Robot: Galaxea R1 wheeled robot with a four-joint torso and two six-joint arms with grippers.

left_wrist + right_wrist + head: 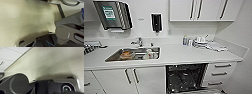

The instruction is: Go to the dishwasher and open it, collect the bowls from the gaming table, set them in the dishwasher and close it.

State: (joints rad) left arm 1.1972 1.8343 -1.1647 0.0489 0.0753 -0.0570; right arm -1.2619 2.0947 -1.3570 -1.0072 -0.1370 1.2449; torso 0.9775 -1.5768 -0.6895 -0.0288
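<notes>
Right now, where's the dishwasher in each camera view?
Head view: dishwasher, open, low and right of centre, under the counter.
Left wrist view: pale floor beside robot parts.
Right wrist view: the same floor, with white cabinet fronts beyond it.
Shared landmark: the floor links both wrist views; the cabinet fronts likely link head and right wrist.

No text, brand, number or sign is legible anywhere in these views. The one printed item is a green and white label (109,12) on the front of the steel paper towel dispenser (113,15) mounted on the wall above the counter; its print is too blurred to make out. A bottle (184,40) standing on the worktop (174,55) carries a blue label, likewise unreadable. Both wrist views show only unmarked surfaces.
</notes>
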